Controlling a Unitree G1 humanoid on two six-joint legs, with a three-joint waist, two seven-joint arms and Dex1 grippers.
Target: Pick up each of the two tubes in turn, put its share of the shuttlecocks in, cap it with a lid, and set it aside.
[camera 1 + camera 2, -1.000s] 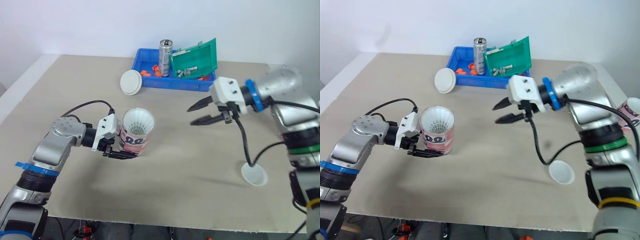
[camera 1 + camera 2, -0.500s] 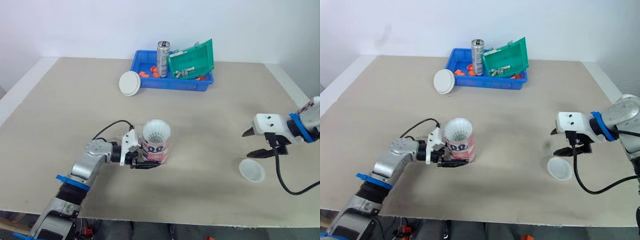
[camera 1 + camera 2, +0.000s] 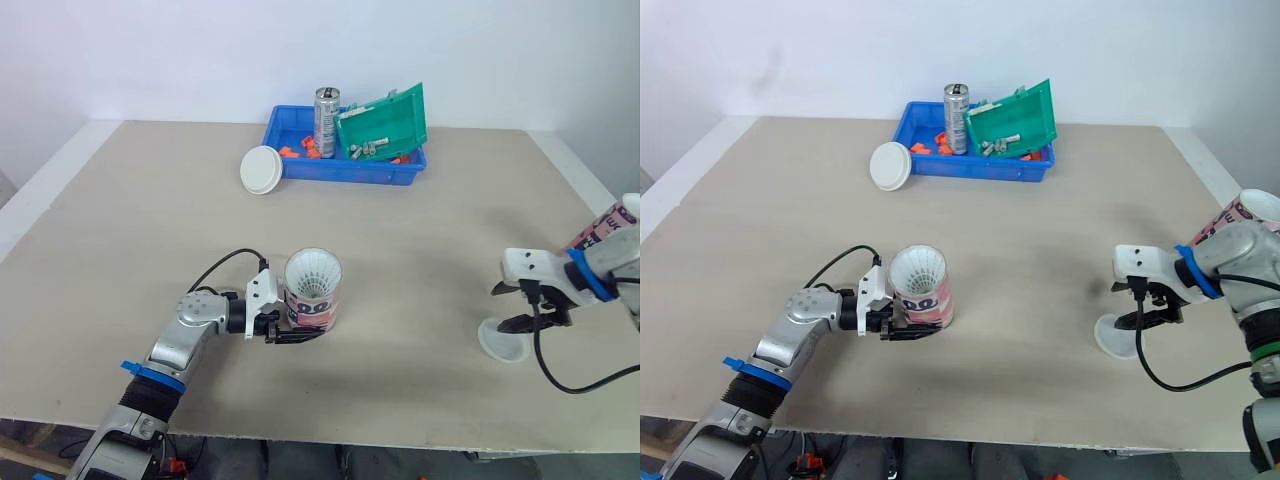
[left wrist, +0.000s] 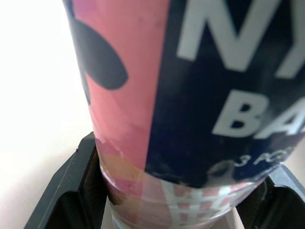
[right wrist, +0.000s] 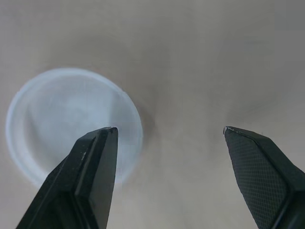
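Now the right gripper (image 5: 169,129), jaws wide and empty, has swung down from mid-table to straddle one edge of the lid (image 5: 57,109) at the table's (image 3: 120,220) four o'clock, so capping looks next. The left gripper (image 3: 298,326) stays clamped on the base of the tube (image 3: 312,300) near six o'clock. The tube stands upright, long axis vertical, mouth up, with shuttlecocks (image 3: 312,278) inside.

tube (image 4: 190,95): top runs off the wrist view; lettering cut short by the edge.
second tube (image 3: 1240,213): at the table's (image 3: 1040,250) right edge, lower part behind the right arm (image 3: 1250,262).
lid (image 5: 62,119): one side under a finger (image 5: 90,176) of the right gripper (image 5: 169,131).
bin (image 3: 350,172): bits inside too small to name.
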